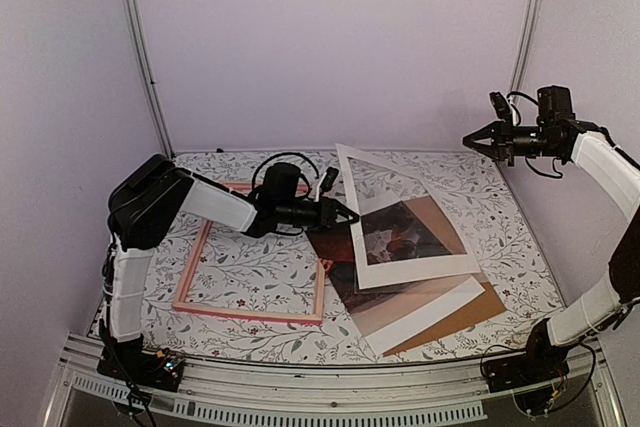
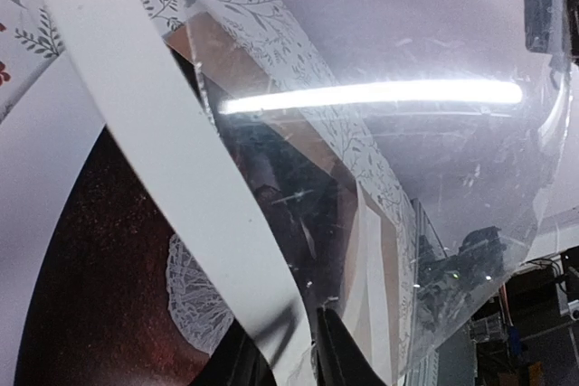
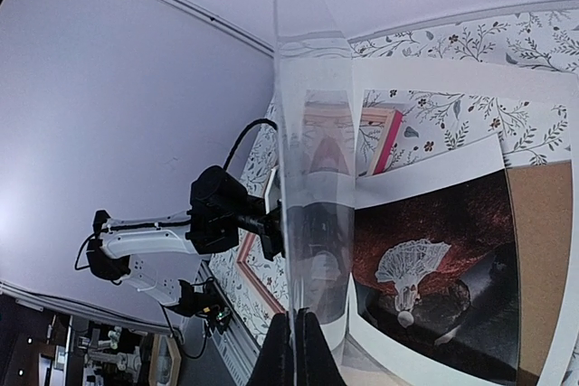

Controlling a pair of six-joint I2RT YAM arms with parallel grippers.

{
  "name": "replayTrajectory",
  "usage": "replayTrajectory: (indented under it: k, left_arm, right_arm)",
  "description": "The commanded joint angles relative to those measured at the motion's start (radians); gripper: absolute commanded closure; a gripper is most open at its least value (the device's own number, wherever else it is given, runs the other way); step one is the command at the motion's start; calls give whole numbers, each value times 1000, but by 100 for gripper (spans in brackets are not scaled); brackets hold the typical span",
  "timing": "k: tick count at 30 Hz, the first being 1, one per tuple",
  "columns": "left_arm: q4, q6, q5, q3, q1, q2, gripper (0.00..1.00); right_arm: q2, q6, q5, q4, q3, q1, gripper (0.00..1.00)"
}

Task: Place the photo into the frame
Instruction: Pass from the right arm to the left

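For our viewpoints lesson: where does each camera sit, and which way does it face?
Top external: above and behind, looking down on the table; both arms show.
Left wrist: behind the left gripper, which shows at the bottom, facing along the white mat over the photo.
Right wrist: behind the right gripper, seen at the bottom, looking down past a clear sheet at the left arm.
Shared: both wrist views show the photo.

The clear sheet (image 2: pixel 434 133) is glossy, reflective; white mat (image 2: pixel 158 133) matt; the frame (image 1: pixel 250 311) looks wooden.
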Motion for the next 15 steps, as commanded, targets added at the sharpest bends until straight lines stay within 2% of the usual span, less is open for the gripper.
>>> replayTrajectory:
  k: [1,4,9,15]
  left_arm:
    - [83,-19,45,-13,11,10,82]
    - [91,-24,41,-31,20,3,91]
    - [88,-25,22,-63,31,-14,99]
    - [53,-23,9,-66,36,-10,100]
  right_arm:
    - [-22,-13,-18,8,-12,-17,100]
    - [-23,-17,0,0,-11,-30,100]
    - [-36,-29,18,-22,-4,-75,100]
    - [-52,-39,32,-45,13,-100,100]
